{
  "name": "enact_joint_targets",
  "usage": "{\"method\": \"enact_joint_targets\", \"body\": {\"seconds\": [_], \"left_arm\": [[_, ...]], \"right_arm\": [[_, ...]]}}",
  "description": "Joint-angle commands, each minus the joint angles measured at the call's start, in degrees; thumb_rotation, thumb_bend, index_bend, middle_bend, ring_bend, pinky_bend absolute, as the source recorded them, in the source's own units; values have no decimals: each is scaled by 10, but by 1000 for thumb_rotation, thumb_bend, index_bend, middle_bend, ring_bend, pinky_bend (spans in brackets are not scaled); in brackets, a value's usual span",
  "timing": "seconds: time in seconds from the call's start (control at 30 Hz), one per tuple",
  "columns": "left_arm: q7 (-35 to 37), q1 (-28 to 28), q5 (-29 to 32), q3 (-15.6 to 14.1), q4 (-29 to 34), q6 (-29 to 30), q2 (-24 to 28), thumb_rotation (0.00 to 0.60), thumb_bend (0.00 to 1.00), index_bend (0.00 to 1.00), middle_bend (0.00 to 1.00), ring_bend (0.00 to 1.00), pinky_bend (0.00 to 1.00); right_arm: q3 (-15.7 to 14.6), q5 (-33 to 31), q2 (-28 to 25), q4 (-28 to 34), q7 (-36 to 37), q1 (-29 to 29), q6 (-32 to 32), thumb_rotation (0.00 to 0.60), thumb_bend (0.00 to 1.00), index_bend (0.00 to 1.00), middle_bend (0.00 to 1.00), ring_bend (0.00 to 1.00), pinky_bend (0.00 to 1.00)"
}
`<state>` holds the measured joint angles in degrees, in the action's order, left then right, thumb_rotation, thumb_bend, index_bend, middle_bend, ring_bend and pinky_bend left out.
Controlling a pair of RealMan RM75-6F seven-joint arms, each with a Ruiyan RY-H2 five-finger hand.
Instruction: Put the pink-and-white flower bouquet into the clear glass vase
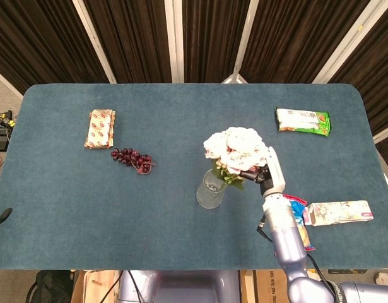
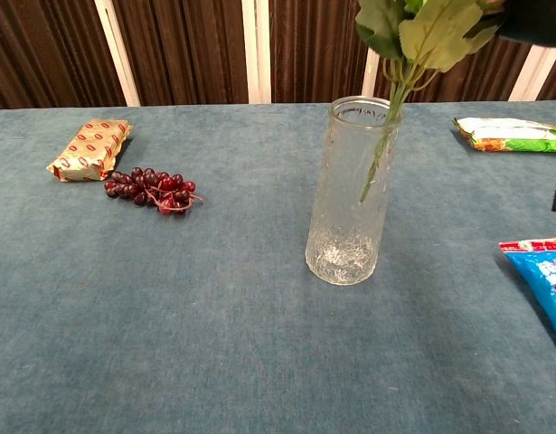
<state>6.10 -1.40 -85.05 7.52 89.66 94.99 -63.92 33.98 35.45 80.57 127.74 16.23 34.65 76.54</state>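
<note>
The robot's right hand (image 1: pixel 267 172) grips the pink-and-white flower bouquet (image 1: pixel 235 147) by its stems, the blooms held just left of the hand and above the clear glass vase (image 1: pixel 211 188).

The chest view shows the green stems (image 2: pixel 379 149) passing the rim and reaching partway down inside the vase, leaves still above the mouth; the vase stands upright on the blue table (image 1: pixel 86 202), just left of and below the hand; a blue snack packet (image 2: pixel 544 280) lies close by the wrist, a white carton (image 1: pixel 339 212) to the hand's right; a green wrapper (image 1: pixel 303 120) sits beyond the hand; red grapes (image 1: pixel 132 158) and a tan packet (image 1: pixel 100 129) lie well apart to its left.
</note>
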Motion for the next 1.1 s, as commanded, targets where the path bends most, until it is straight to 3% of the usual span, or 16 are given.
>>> {"method": "enact_joint_targets", "body": {"seconds": [0.03, 0.23, 0.33, 0.4, 0.47, 0.6, 0.9, 1.1], "left_arm": [[0, 0, 2, 1, 0, -1, 0, 600, 188, 100, 0, 0, 0], [-1, 0, 1, 0, 1, -1, 1, 600, 188, 100, 0, 0, 0], [-1, 0, 1, 1, 1, 0, 0, 600, 187, 100, 0, 0, 0], [-1, 1, 2, 1, 1, 0, 0, 600, 187, 100, 0, 0, 0], [-1, 0, 3, 2, 1, 0, 0, 600, 188, 100, 0, 0, 0], [-2, 0, 2, 1, 0, -2, 0, 600, 188, 100, 0, 0, 0], [0, 1, 4, 2, 1, 0, 1, 600, 188, 100, 0, 0, 0], [2, 1, 6, 3, 1, 0, 3, 600, 188, 100, 0, 0, 0]], "right_arm": [[-8, 7, 8, -7, -2, 1, -5, 600, 317, 548, 486, 556, 86], [-29, 22, 25, -23, -5, 0, -14, 600, 316, 548, 486, 546, 87], [-39, 38, 31, -32, -6, 0, -26, 600, 317, 529, 458, 455, 68], [-44, 48, 28, -32, -6, -1, -37, 600, 292, 442, 367, 339, 25], [-50, 58, 20, -29, -5, -2, -57, 600, 203, 322, 250, 217, 1], [-54, 77, 0, -28, 12, -6, -102, 600, 121, 227, 161, 131, 0], [-46, 57, -33, -25, 12, -6, -130, 600, 116, 170, 119, 99, 0], [-56, 51, -96, 4, -8, -26, -143, 600, 115, 133, 94, 78, 0]]}}
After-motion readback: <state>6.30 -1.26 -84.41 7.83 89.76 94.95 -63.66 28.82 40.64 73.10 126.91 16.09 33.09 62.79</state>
